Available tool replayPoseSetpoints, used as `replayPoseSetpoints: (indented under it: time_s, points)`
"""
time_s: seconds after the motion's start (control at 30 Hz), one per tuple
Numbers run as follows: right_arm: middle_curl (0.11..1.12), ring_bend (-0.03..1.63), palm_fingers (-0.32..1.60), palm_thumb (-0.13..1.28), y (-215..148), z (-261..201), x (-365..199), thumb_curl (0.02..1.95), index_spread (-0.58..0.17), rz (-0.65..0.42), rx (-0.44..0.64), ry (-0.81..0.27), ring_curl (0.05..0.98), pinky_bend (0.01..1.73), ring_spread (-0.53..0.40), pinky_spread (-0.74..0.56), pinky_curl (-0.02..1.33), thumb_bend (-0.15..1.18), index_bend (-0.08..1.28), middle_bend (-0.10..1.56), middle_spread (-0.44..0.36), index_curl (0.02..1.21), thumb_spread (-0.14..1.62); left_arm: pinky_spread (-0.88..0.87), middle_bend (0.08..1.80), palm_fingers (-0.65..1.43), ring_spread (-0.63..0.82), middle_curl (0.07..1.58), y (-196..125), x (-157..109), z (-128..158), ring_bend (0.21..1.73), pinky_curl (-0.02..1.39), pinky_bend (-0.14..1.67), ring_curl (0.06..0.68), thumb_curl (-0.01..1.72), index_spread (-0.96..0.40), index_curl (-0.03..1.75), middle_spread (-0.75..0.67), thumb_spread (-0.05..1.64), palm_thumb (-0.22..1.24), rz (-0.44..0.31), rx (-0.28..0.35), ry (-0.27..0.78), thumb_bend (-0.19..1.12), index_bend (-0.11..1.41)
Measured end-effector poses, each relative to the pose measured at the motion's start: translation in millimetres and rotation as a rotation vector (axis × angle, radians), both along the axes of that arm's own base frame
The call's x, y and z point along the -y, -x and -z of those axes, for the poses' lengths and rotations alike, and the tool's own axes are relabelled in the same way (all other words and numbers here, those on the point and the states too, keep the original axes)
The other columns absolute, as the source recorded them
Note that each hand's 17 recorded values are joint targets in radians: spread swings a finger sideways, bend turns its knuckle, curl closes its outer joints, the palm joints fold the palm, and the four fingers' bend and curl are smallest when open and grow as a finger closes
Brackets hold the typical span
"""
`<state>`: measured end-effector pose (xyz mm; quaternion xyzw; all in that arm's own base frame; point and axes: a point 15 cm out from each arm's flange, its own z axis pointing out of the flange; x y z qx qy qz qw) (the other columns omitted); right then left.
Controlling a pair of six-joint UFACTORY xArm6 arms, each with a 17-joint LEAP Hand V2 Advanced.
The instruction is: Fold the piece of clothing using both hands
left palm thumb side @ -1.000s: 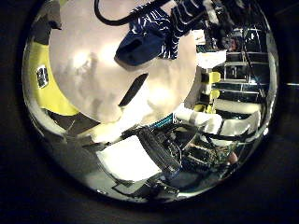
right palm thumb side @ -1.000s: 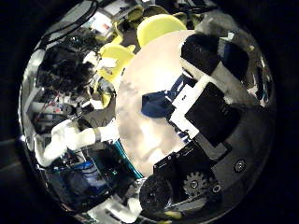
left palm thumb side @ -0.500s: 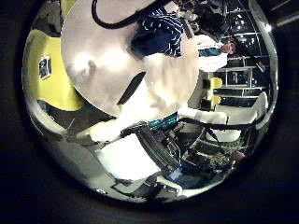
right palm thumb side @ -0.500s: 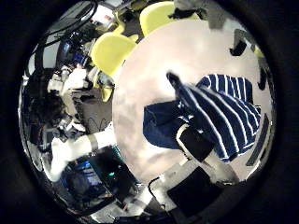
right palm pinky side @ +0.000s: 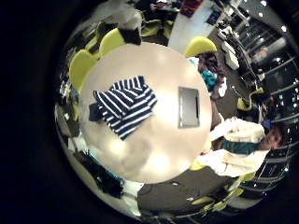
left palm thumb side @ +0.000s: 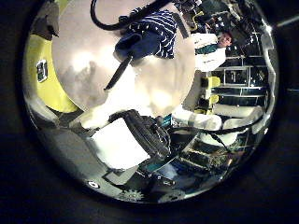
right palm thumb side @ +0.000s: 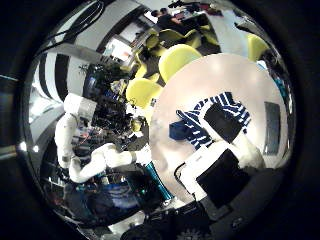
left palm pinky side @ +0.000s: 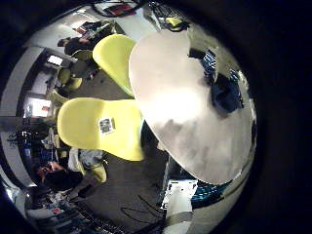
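A striped piece of clothing (right palm pinky side: pixel 123 103) lies bunched on the round table (right palm pinky side: pixel 154 154), near one edge. It also shows in the right thumb side palm view (right palm thumb side: pixel 205 115), small and well below my right hand (right palm thumb side: pixel 228 170), whose fingers (right palm thumb side: pixel 222 122) stand straight over it and hold nothing. In the left thumb side palm view the clothing (left palm thumb side: pixel 154 33) lies at the table's far side, away from my left hand (left palm thumb side: pixel 131 145), whose straight finger (left palm thumb side: pixel 117 73) reaches out over the bare table (left palm thumb side: pixel 84 65). The left little finger side palm view shows the clothing (left palm pinky side: pixel 226 88) far off.
A flat rectangular device (right palm pinky side: pixel 188 105) lies on the table beside the clothing. Moulded chairs (left palm pinky side: pixel 102 127) stand around the table, also in the right thumb side palm view (right palm thumb side: pixel 180 60). A white robot arm (right palm thumb side: pixel 90 160) shows beyond the table's edge.
The right palm view has drawn far back from the clothing, which looked close before and is small now. The left palm view has shifted only slightly. The clothing stays on the table.
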<state>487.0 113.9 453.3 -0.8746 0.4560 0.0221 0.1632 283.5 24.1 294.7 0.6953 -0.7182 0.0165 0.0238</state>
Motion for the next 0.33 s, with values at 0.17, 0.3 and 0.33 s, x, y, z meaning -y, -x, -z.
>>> replayPoseSetpoints:
  time_s: [0.17, 0.3, 0.33]
  points:
    - [0.43, 0.75, 0.28, 0.92, 44, 14, 56, 0.66, -0.428, 0.055, -0.152, 0.054, 0.369, 0.54, 0.027, 0.42, 0.44, 0.05, 0.23, 0.36, -0.143, 0.43, 1.31, -0.41, 0.48, 0.56, -0.33, 0.72, -7, 3, -12, 0.88, 0.43, 0.66, 0.359, 0.35, -0.33, 0.65, -0.34, 1.18, 0.39, -0.038, -0.019, 0.002, -0.02, 0.26]
    - [0.42, 0.7, 0.28, 0.9, 76, 40, 78, 0.66, -0.422, 0.063, -0.266, 0.125, 0.344, 0.49, 0.038, 0.41, 0.41, 0.04, 0.23, 0.35, -0.107, 0.43, 1.35, -0.41, 0.48, 0.55, -0.33, 0.74, -10, 16, -10, 0.88, 0.44, 0.67, 0.361, 0.35, -0.32, 0.66, -0.33, 1.18, 0.39, -0.042, -0.064, 0.003, -0.02, 0.26]
    - [0.42, 0.7, 0.28, 0.89, 80, 45, 79, 0.66, -0.422, 0.062, -0.28, 0.136, 0.341, 0.48, 0.039, 0.41, 0.41, 0.03, 0.23, 0.35, -0.104, 0.42, 1.36, -0.41, 0.48, 0.54, -0.32, 0.74, -10, 19, -9, 0.88, 0.44, 0.68, 0.363, 0.35, -0.32, 0.67, -0.33, 1.18, 0.39, -0.04, -0.07, 0.0, -0.02, 0.26]
